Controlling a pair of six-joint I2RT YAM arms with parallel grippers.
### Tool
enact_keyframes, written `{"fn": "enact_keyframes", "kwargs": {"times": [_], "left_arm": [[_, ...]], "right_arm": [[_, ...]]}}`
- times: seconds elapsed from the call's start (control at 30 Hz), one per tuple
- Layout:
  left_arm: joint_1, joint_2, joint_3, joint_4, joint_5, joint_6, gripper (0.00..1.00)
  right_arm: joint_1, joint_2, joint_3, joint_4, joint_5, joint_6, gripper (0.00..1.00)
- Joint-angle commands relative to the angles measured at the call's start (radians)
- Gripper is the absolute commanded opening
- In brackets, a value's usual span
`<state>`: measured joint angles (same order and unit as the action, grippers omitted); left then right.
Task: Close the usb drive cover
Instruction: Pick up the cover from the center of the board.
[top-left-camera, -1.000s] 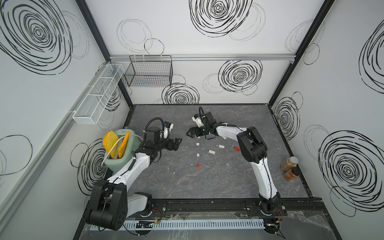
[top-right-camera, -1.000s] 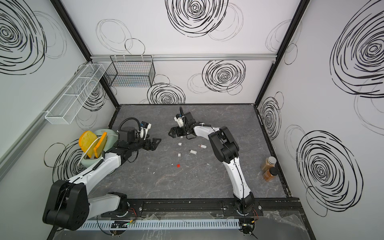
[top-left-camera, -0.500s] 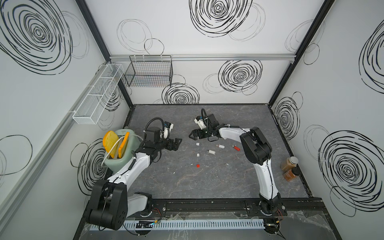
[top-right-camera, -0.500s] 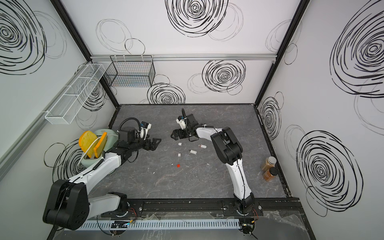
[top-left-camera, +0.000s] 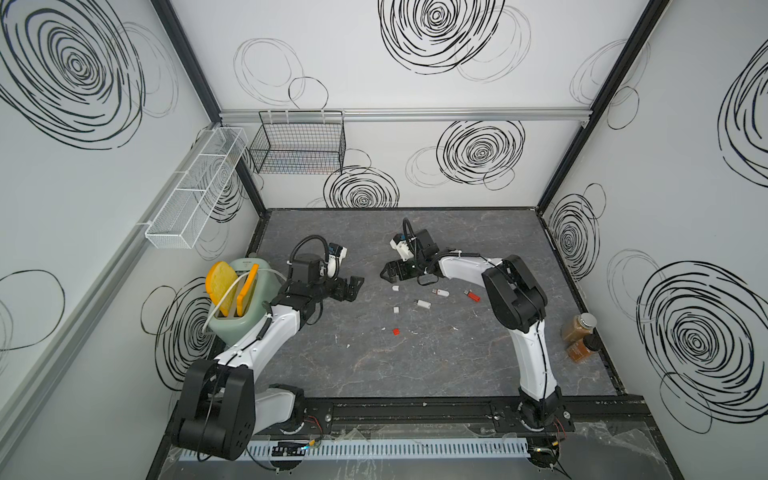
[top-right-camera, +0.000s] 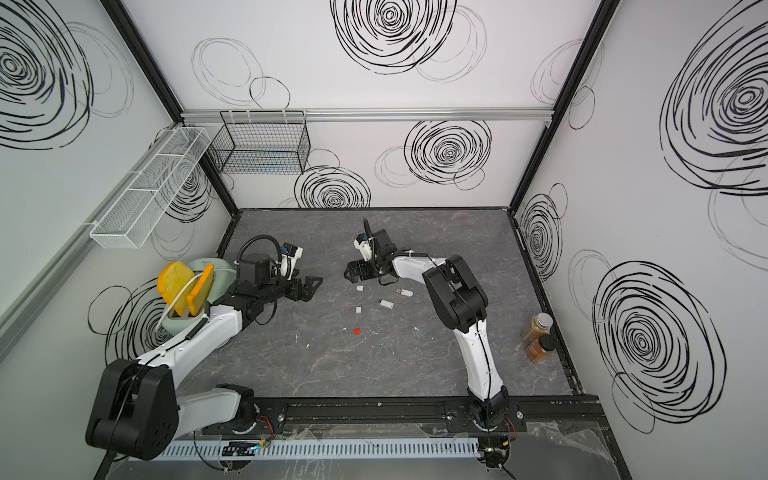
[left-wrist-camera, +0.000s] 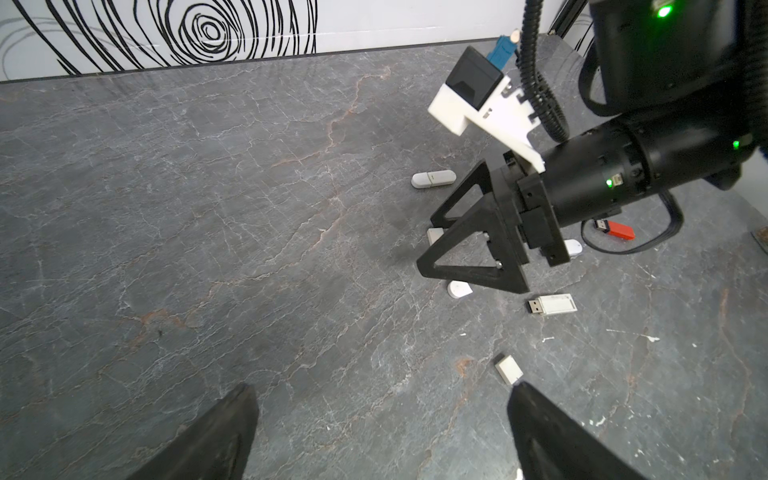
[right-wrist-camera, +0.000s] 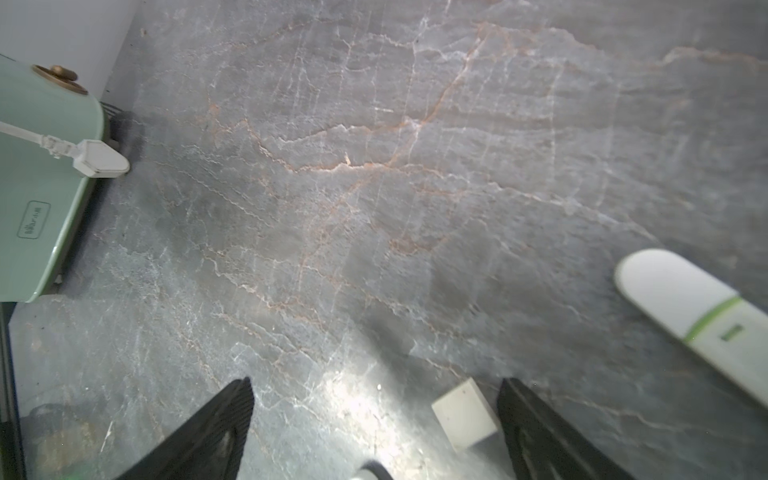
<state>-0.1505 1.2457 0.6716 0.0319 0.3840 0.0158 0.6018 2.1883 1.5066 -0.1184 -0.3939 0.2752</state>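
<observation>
Several small usb drives and loose covers lie mid-table. A white usb drive (top-left-camera: 422, 304) (left-wrist-camera: 552, 304) shows a bare metal plug. A second white drive (top-left-camera: 440, 293) and a red one (top-left-camera: 471, 295) lie near it. My right gripper (top-left-camera: 386, 274) (right-wrist-camera: 374, 384) is open, low over the table. A square white cover (right-wrist-camera: 465, 411) (left-wrist-camera: 434, 235) lies between its fingers, close to one finger. A capped white drive with a green stripe (right-wrist-camera: 698, 316) lies beside it. A rounded white cover (top-left-camera: 395, 287) sits just in front. My left gripper (top-left-camera: 356, 286) (left-wrist-camera: 380, 390) is open and holds nothing.
A green toaster (top-left-camera: 245, 291) holding toast stands at the left edge behind my left arm. Another white cover (top-left-camera: 396, 309) and a red cover (top-left-camera: 396, 331) lie nearer the front. Two spice jars (top-left-camera: 579, 336) sit at the right edge. Wire baskets (top-left-camera: 299, 145) hang on the walls.
My right arm has shifted slightly rightward, and its gripper has come a little closer to the front over the square cover. The left arm has not moved.
</observation>
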Motion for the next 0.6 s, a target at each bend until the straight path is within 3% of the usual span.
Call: {"fn": "enact_keyframes", "kwargs": {"times": [0.0,0.2,0.43,0.57], "left_arm": [[-0.005,-0.005,0.005,0.036,0.01,0.022,0.98],[-0.006,-0.009,0.003,0.036,0.012,0.021,0.98],[-0.004,-0.011,-0.001,0.04,0.008,0.023,0.98],[-0.005,-0.01,-0.008,0.053,0.018,0.027,0.98]], "right_arm": [[0.01,-0.028,0.018,-0.137,0.079,-0.039,0.95],[0.011,-0.019,0.145,-0.263,0.179,-0.199,0.89],[0.01,0.017,0.242,-0.382,0.134,-0.502,0.77],[0.008,0.036,0.257,-0.414,0.129,-0.586,0.72]]}}
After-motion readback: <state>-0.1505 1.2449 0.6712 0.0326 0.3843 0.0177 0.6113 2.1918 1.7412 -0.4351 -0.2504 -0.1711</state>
